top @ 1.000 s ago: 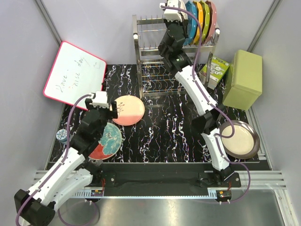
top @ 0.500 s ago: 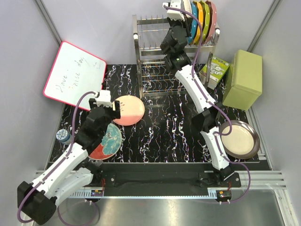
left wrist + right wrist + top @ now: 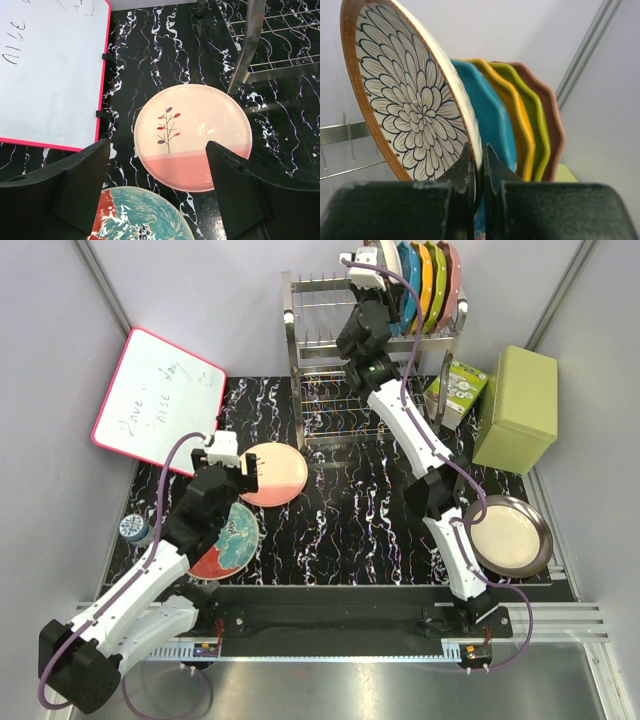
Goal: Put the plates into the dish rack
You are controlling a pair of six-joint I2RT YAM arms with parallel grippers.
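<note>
The end effector [image 3: 476,152] pinches the bottom rim of the petal-pattern plate [image 3: 405,110], which stands tilted just beside the blue plate [image 3: 490,117].

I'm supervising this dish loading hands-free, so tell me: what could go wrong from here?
1. The right gripper pinches the floral plate only at its rim; it could slip or twist before seating in the rack.
2. That plate stands close beside the blue plate and might knock it.
3. The open left gripper hangs over the pink plate, with the red plate right next to it; a finger could land on the red one.
</note>
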